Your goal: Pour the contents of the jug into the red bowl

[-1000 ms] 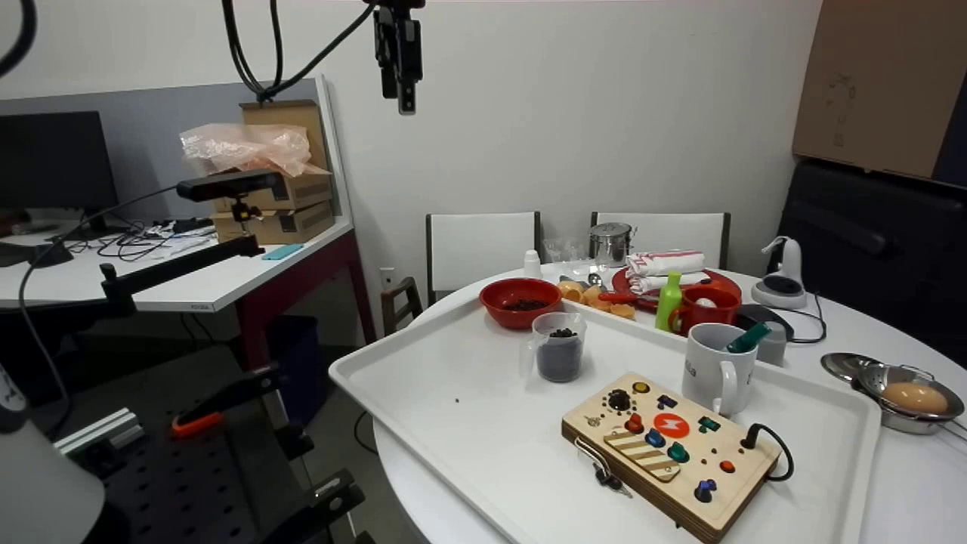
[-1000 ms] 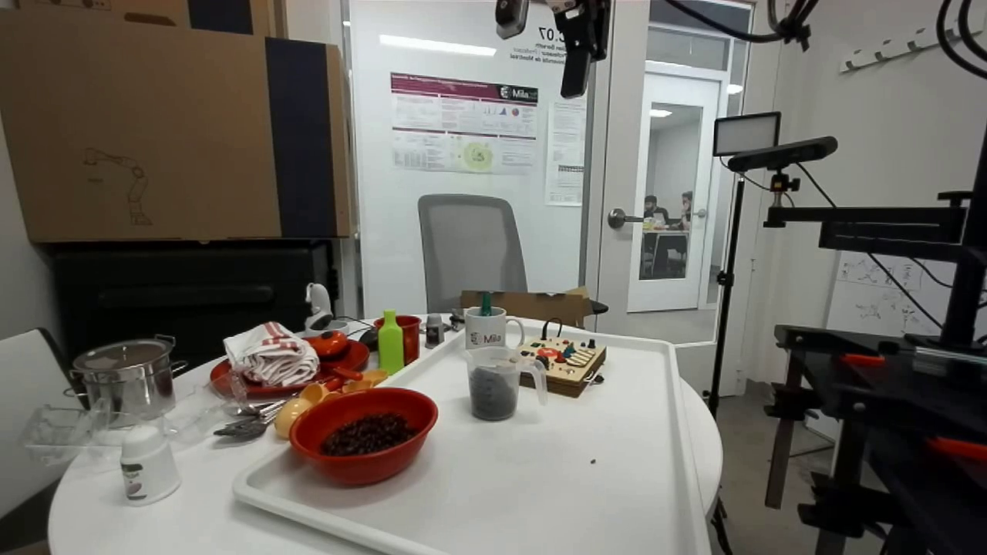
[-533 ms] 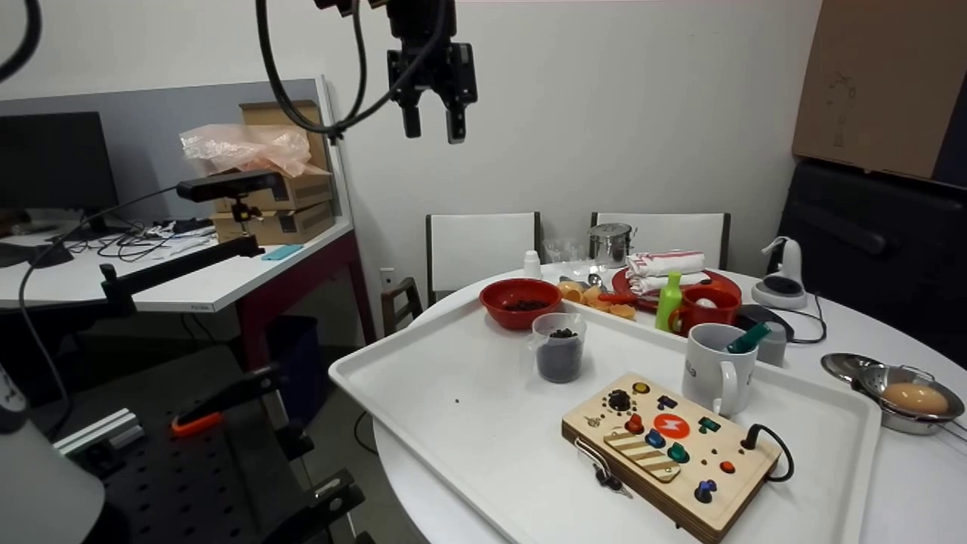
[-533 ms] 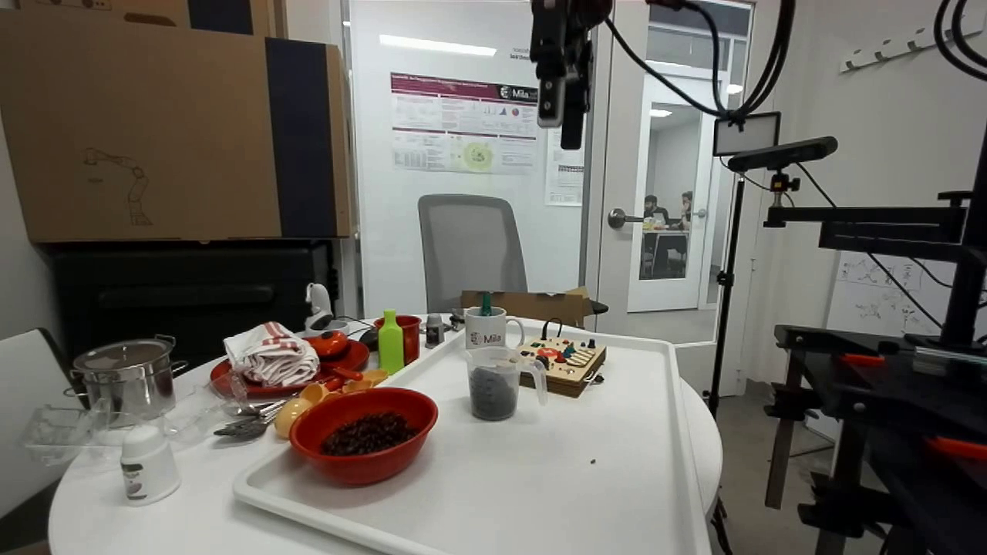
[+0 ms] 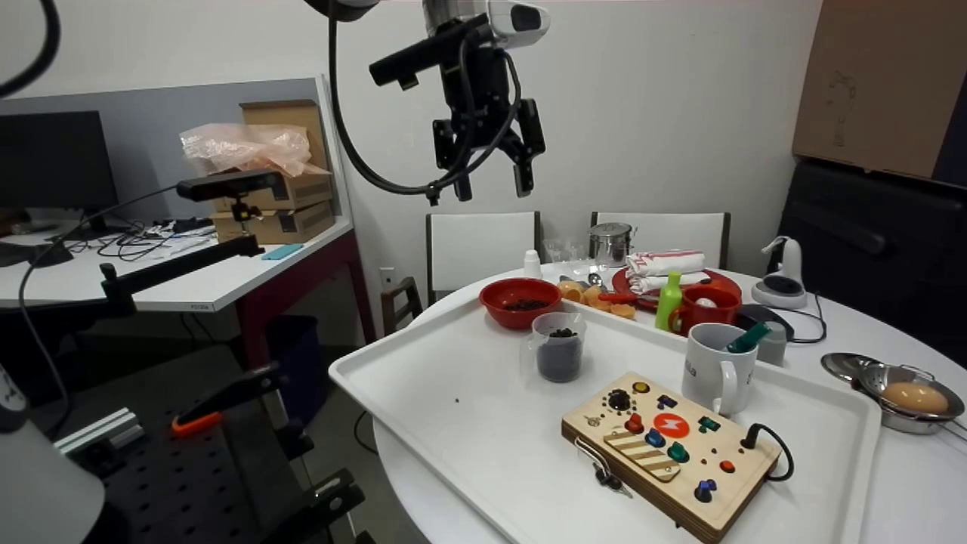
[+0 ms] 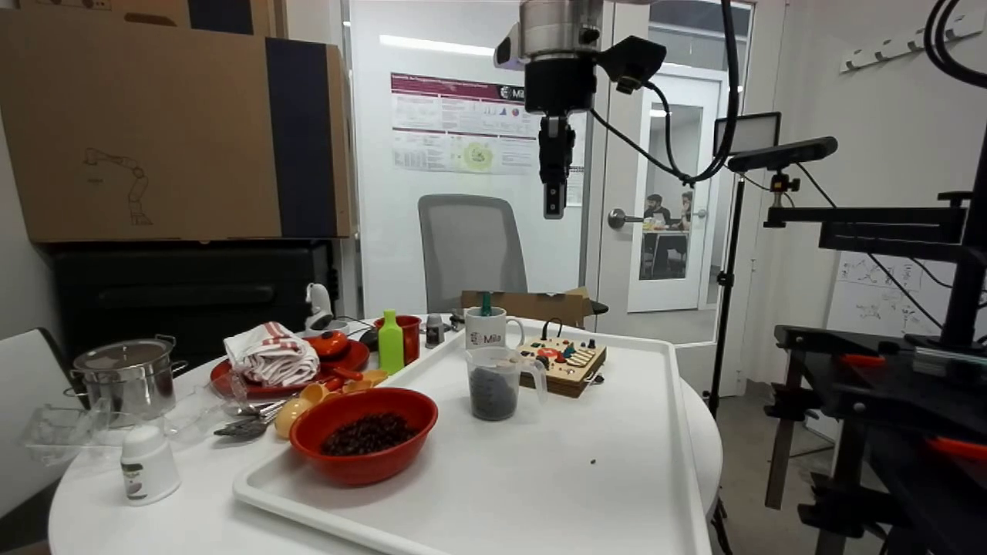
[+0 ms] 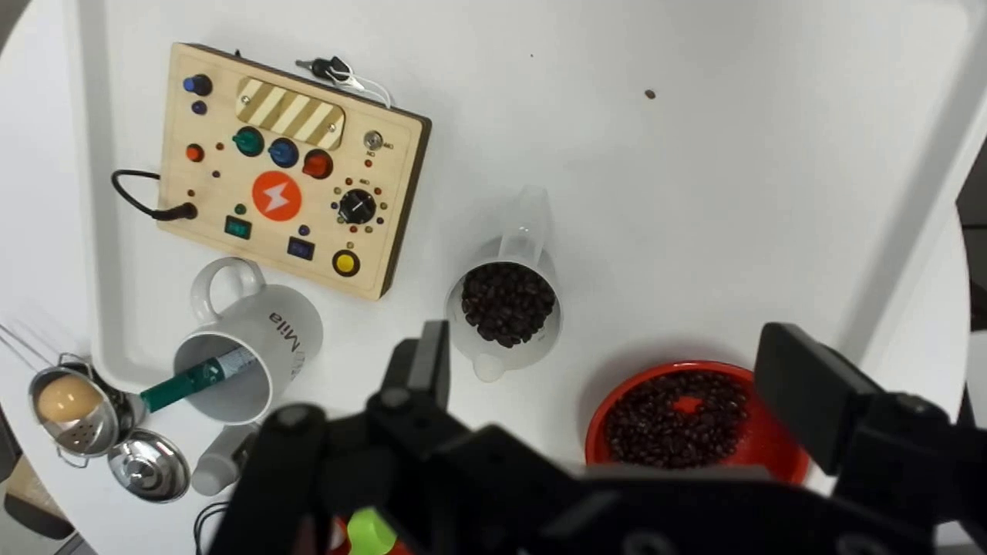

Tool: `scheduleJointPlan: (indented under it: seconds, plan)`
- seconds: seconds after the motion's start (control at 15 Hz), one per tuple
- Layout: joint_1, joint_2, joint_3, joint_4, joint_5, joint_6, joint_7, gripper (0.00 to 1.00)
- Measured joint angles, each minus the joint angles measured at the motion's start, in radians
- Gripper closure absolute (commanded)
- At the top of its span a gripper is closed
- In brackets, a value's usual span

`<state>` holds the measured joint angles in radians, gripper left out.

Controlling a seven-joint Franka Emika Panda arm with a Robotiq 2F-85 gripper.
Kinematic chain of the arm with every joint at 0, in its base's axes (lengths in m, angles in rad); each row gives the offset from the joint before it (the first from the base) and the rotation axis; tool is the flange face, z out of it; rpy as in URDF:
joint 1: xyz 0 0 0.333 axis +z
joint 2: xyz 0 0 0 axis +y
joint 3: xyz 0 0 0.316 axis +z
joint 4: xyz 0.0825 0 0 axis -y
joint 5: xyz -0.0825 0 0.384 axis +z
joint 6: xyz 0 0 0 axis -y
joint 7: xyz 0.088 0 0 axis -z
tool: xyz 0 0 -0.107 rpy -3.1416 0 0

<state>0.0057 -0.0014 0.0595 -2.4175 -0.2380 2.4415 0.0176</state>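
The jug (image 5: pixel 559 357) is a small translucent measuring jug with a handle, holding dark beans. It stands upright on the white tray (image 5: pixel 453 442) and also shows in the other views (image 6: pixel 493 395), (image 7: pixel 531 351). The red bowl (image 6: pixel 362 469) sits at the tray's edge with dark beans in it; it also shows in an exterior view (image 5: pixel 518 320) and in the wrist view (image 7: pixel 767 435), partly hidden by the gripper. My gripper (image 5: pixel 493 187) is open and empty, high above the tray, fingers pointing down. In the wrist view (image 7: pixel 605 351), the jug lies beyond the left fingertip and the bowl between the fingers.
A wooden switch box (image 5: pixel 668 449) and a white mug (image 5: pixel 714 370) with a green item stand on the tray near the jug. Behind are a green bottle (image 6: pixel 391 344), a red mug (image 5: pixel 714 302), a folded towel (image 6: pixel 270 356) and a steel pot (image 6: pixel 127 385).
My gripper has come down from the top of both exterior views, and its fingers have turned to point down. The jug and the red bowl have not moved.
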Motion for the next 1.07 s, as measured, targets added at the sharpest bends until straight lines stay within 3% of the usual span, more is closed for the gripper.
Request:
scheduleJointPlan:
  seconds: [0.33, 0.6, 0.87, 1.07]
  plan:
    - [0.0, 0.011, -0.005, -0.003, -0.082, 0.0, 0.053, 0.0]
    - [0.002, 0.094, -0.016, 0.0, -0.164, 0.02, 0.157, 0.0]
    - [0.006, 0.215, -0.03, 0.018, -0.158, 0.132, 0.175, 0.0]
    - [0.0, 0.309, -0.034, 0.035, -0.117, 0.252, 0.096, 0.0]
